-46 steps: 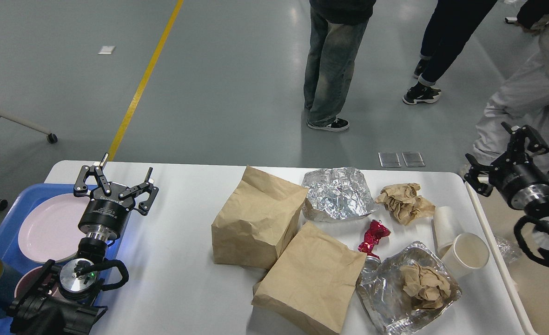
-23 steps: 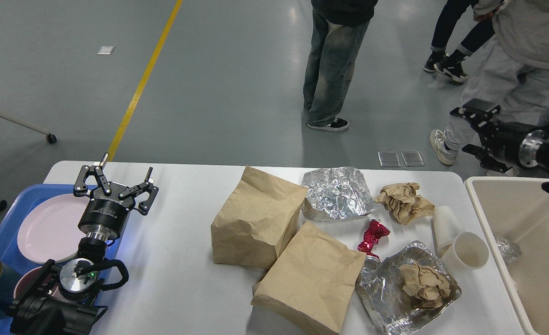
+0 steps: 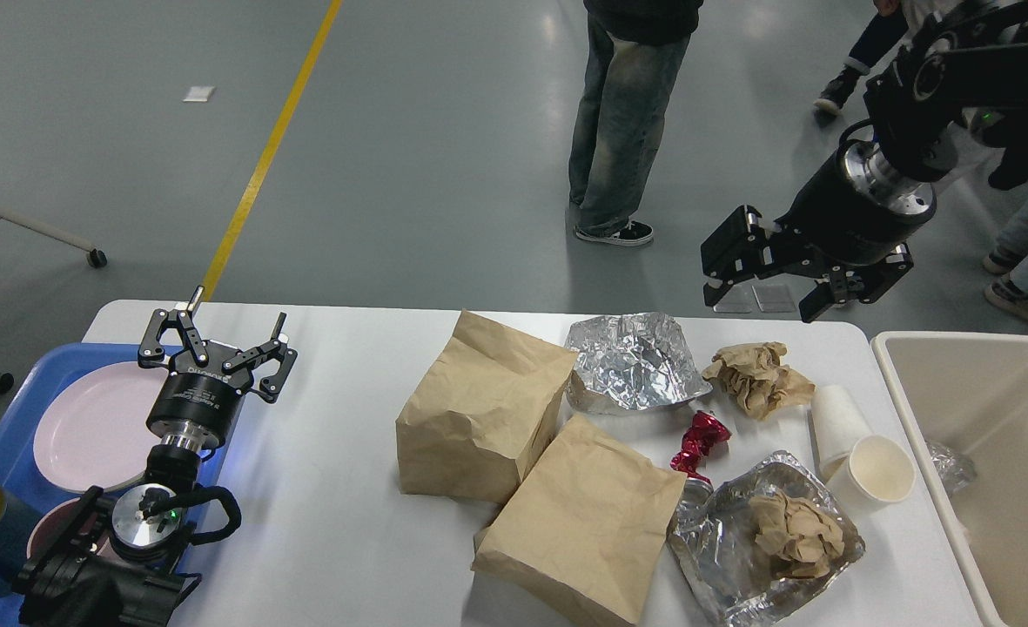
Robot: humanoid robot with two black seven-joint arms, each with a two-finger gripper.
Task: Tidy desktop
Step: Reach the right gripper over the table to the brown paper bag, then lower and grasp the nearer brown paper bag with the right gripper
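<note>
White and matte, the desktop spans the view, littered toward its right half: two brown paper bags touching each other mid-desk, crumpled foil and a paper wad near the far edge, two paper cups by the right edge. Left gripper hangs over the left edge beside the blue tray, fingers spread, empty. Right gripper hovers above the far right corner, fingers apart, empty.
</note>
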